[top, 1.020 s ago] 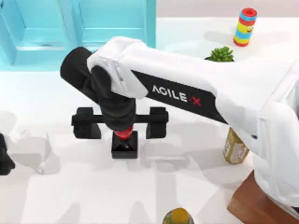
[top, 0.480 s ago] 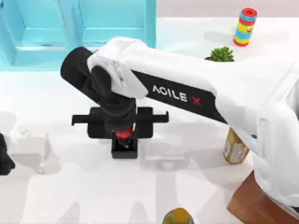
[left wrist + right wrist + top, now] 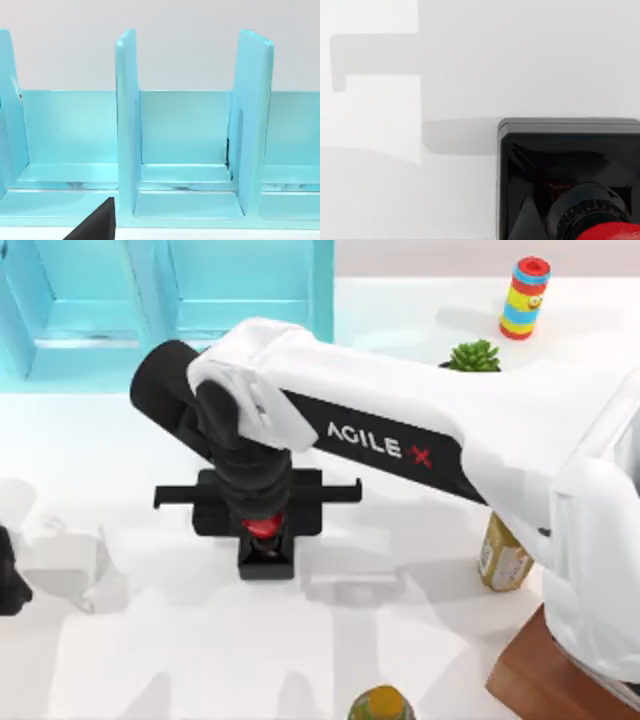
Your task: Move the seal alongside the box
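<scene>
Since a second ago our right gripper (image 3: 262,528) has drawn its jaws in from a wide spread, and they now sit narrow about the red knob of the seal (image 3: 266,552); we judge them clamped on it, contact itself hidden under the wrist. Going largest to smallest: the box (image 3: 540,680) lies at the table's right near corner, well apart; the seal stands left of centre on the table (image 3: 150,640). Our left arm (image 3: 8,585) idles at the left edge. The risks: a shallow pinch on the round knob letting it slip or tilt, or the sweep clipping the bottle (image 3: 503,555) near the box.
</scene>
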Tool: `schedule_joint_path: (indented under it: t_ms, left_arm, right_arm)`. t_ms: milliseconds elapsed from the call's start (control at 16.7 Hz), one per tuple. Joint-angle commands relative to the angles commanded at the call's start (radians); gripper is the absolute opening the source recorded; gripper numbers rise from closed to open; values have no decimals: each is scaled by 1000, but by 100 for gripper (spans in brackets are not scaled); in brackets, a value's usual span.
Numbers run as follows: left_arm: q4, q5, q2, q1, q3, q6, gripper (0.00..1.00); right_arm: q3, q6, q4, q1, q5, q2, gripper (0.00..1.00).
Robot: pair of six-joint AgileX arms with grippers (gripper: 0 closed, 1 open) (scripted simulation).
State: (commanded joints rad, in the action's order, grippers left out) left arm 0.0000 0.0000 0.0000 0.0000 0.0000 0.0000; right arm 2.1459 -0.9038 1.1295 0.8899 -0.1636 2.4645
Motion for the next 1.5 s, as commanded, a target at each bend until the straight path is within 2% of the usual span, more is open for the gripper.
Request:
schedule_joint_path:
  t_ms: [360, 780, 1140, 1320, 1500]
  left_arm:
    - [0, 0, 0, 0, 0, 0, 100]
    - [0, 0, 0, 0, 0, 0, 100]
    - [0, 0, 0, 0, 0, 0, 100]
    - [0, 0, 0, 0, 0, 0, 100]
    - [0, 0, 0, 0, 0, 0, 100]
  right_arm:
    - [3, -1, 3, 4, 1, -2, 0]
    - [193, -1, 186, 2, 0, 1, 0]
    - [206, 0, 200, 2, 2, 3, 0]
    - [146, 66, 184, -53, 23, -59, 0]
    - [17, 197, 161, -183, 46, -190, 0]
